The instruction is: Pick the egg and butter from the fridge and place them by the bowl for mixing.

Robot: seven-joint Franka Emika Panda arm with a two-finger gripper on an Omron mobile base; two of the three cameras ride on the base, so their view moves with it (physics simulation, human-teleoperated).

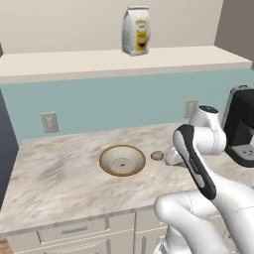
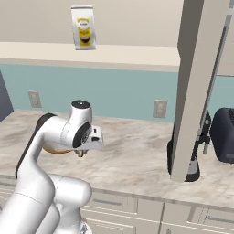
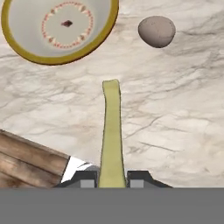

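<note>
Right at the hand, the gripper point(image 3: 112, 178) is clamped on the butter point(image 3: 111, 135), one dark finger tip on either side of the stick's near end. That pale yellow-olive stick runs straight out from between the tips and hangs over the marble counter point(image 3: 175, 127); whether its far end touches the stone I cannot tell.

Just past the butter's far tip and off to the right in the hand view lies the egg point(image 3: 157, 31), a little beige-grey ovoid resting on the counter, apart from the stick. Off to the left of the same tip sits the bowl point(image 3: 57, 57), tan-golden rim, pale speckled inside with a ring pattern and a dark spot at its middle. Egg and bowl are near each other but not touching, with bare marble between them.

From the left base view, the arm bends down over the counter with the egg point(image 1: 157, 156) just beside the hand and the bowl point(image 1: 122, 160) a little further to the side. From the right base view the gripper point(image 2: 82, 153) points down at the marble.

Further back, wall outlets point(image 1: 49, 122) sit on the blue backsplash, a dark coffee machine point(image 1: 243, 126) stands on the counter, and up on the shelf stands a white and yellow bag point(image 1: 136, 30).
</note>
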